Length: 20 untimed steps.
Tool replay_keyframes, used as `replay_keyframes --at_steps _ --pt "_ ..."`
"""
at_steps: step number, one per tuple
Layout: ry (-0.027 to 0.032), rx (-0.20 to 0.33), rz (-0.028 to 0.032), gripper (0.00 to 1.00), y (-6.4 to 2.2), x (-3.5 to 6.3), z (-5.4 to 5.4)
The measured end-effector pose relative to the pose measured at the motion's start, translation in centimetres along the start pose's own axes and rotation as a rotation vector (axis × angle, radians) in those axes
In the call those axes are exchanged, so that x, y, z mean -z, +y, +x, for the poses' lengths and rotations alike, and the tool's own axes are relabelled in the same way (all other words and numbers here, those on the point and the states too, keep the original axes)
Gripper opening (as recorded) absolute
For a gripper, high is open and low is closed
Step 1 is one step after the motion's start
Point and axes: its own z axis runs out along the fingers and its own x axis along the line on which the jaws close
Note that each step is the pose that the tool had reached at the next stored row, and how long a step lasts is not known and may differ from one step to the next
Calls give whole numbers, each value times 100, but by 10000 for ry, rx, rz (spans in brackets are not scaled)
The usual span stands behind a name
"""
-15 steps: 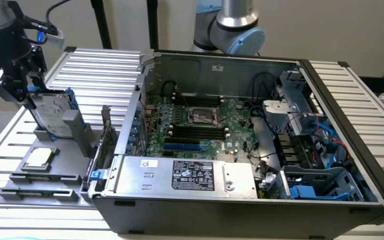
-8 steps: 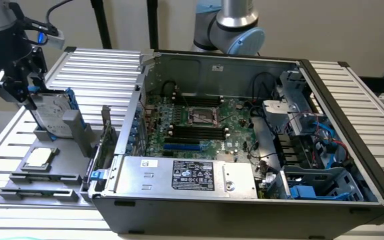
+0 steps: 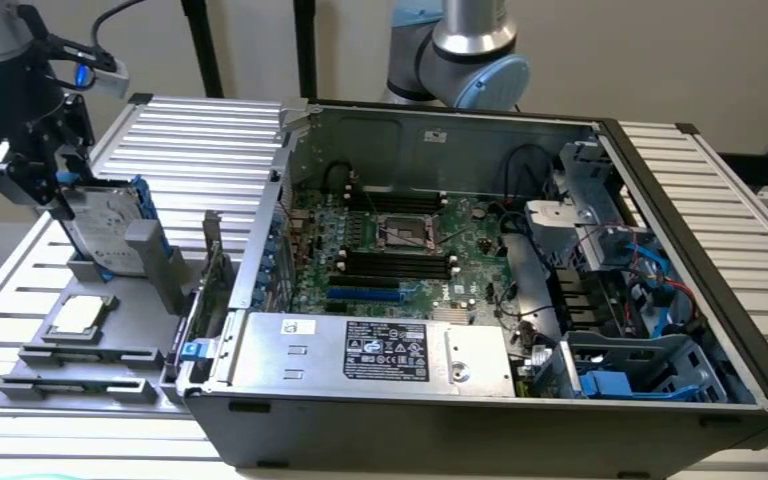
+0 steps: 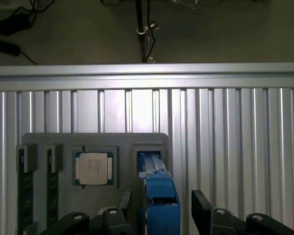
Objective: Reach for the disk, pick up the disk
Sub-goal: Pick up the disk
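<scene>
The disk (image 3: 107, 228) stands on edge in a slot of the grey holder (image 3: 147, 262) at the exterior view's left, with its silver face and blue rails showing. In the wrist view its blue rail (image 4: 159, 198) rises between my two black fingers (image 4: 202, 208). My gripper (image 3: 51, 178) hangs just above the disk's top edge, open, with its jaws on either side of the disk and a gap on both sides. In the wrist view the gripper (image 4: 161, 209) straddles the rail without touching it.
A square silver chip (image 3: 77, 314) (image 4: 93, 168) lies in the grey tray (image 3: 84, 385) beside the disk's slot. The open computer case (image 3: 491, 280) stands close to the holder on the ribbed aluminium table (image 3: 197, 130). A second robot arm (image 3: 462, 50) stands behind the case.
</scene>
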Motion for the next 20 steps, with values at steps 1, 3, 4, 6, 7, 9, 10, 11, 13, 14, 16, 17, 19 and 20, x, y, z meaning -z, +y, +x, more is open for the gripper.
replay_keyframes --at_steps 1,3,4,6,7,9,10,11,13,14,16,17,19,20 --pt "0 0 3 60 1 -1 0" --pt "0 0 5 58 5 -2 0" --pt "0 0 6 51 7 -2 0" --pt "-1 0 7 51 10 -4 0" --pt "-1 0 7 44 12 -4 1" --pt "0 0 7 44 14 -5 3" --pt "0 0 11 44 16 -5 4" --pt "0 -1 14 44 16 -5 4" --pt "-1 -1 18 44 17 -6 5" --pt "-1 0 20 44 17 -7 6" --pt "6 0 19 44 18 -8 6" --pt "16 1 19 44 18 -9 7" --pt "63 -1 23 44 18 -11 6" --pt "79 -1 23 44 18 -11 7"
